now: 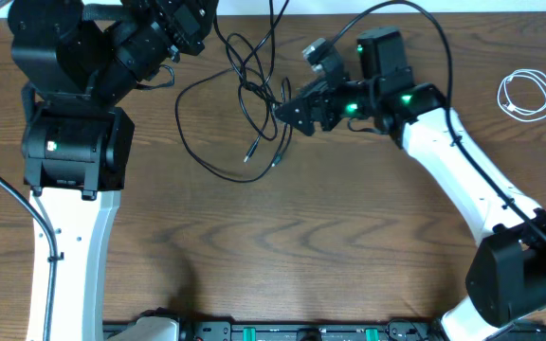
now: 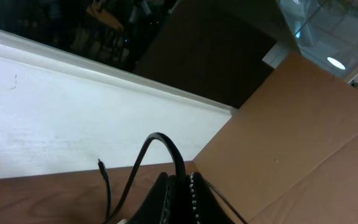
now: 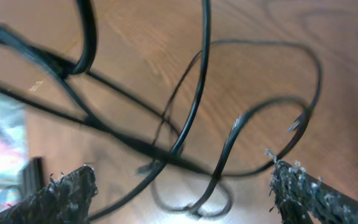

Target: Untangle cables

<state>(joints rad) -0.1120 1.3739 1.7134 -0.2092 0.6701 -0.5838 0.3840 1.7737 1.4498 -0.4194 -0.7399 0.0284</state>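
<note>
The left pincer [image 2: 180, 182] is squeezed shut on a black cord [image 2: 157, 138]. The right pincer [image 3: 180, 168] is wide, with nothing in it, just over the black tangle [image 1: 245, 99] (I cannot count its cords). Two plug ends [image 1: 250, 152] show. One white cord [image 1: 526, 95] lies curled, well apart, on the table [image 1: 301, 246].

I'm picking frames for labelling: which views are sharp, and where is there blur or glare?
Overhead: sharp and evenly lit, black cables and white cable crisp on the table. Left wrist: dark upper part, one glaring bright spot top right. Right wrist: motion blur smears the cables, with a washed-out patch at the left edge.
</note>
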